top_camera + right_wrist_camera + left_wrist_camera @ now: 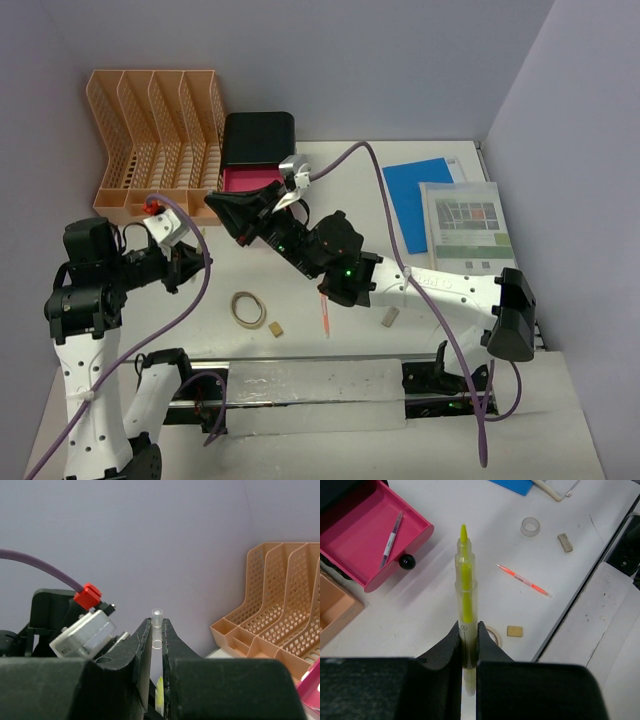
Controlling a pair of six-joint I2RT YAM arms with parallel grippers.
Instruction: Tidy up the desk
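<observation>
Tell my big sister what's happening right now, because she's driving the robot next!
Left pincer: shut on the uncapped yellow highlighter.
Right pincer: shut on a clear cap, probably the highlighter's.
Done: one pen lies in the open pink drawer.
Left: cap and stow the highlighter. The orange pen, tape roll, eraser and second tape roll lie loose on the desk.

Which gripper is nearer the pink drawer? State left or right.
Right. The right gripper is just front-left of the pink drawer; the left gripper is farther off, toward the near edge.
</observation>
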